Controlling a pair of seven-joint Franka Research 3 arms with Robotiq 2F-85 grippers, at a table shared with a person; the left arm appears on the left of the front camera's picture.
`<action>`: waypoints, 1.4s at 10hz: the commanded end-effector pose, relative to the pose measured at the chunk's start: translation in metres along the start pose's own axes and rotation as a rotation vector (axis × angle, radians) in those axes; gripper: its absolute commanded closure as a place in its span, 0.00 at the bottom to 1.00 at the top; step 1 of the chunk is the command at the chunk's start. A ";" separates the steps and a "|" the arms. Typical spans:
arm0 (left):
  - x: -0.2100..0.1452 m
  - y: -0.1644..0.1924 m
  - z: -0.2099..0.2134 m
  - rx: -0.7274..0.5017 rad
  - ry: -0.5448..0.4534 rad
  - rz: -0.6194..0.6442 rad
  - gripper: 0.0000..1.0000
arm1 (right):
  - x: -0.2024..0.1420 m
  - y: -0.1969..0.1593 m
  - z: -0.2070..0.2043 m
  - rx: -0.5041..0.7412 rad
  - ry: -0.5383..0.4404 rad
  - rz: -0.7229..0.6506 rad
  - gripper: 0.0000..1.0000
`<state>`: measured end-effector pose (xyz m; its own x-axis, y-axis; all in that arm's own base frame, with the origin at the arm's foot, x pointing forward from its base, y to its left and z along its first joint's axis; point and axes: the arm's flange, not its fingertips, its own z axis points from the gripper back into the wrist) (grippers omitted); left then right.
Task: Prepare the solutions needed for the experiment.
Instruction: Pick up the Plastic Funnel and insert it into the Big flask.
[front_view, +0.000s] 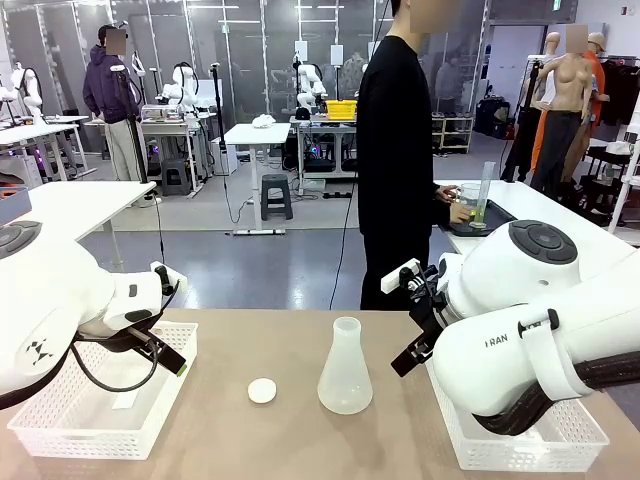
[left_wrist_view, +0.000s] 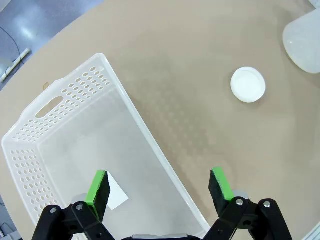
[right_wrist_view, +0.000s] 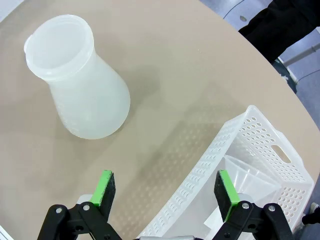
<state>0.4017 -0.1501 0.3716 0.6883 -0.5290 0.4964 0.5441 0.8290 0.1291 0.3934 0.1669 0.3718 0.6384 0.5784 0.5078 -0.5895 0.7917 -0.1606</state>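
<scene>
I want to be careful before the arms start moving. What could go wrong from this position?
1. The conical flask stands uncapped near the open right gripper; a careless sweep might tip it.
2. The white cap lies flat on the table; the open left gripper might push it away instead of gripping it.
3. The person has a tall cylinder on another table, with some yellow-green liquid in it; carrying it over could spill it.
</scene>
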 end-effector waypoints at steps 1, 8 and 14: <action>0.000 0.000 0.000 0.000 0.000 0.000 0.00 | 0.000 0.000 0.000 0.000 0.000 -0.002 0.00; 0.020 0.007 0.072 -0.031 -0.173 0.040 0.00 | 0.019 -0.001 0.069 -0.075 -0.084 -0.097 0.00; 0.032 0.003 0.088 -0.020 -0.223 0.052 0.00 | 0.026 -0.016 0.087 -0.102 -0.131 -0.091 0.00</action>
<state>0.3830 -0.1475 0.4646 0.5888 -0.4358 0.6807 0.5229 0.8476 0.0903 0.3727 0.1543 0.4653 0.6211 0.4709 0.6265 -0.4527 0.8681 -0.2036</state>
